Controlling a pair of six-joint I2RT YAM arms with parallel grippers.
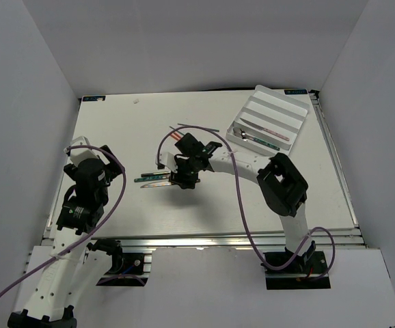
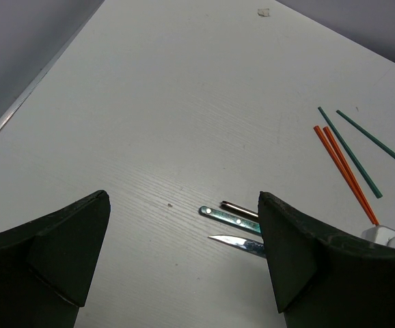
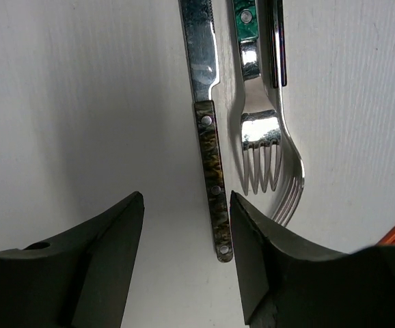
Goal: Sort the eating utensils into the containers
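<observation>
Right claw (image 3: 186,202) astride knife (image 3: 210,154) handle

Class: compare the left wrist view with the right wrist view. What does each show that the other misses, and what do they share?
Only the left wrist view shows the two dark green chopsticks and the left gripper, open. Only the right wrist view shows the fork tines, the knife's mottled handle and the right gripper, also open. Both show the knife blade, the fork's green handle and the white table.
</observation>
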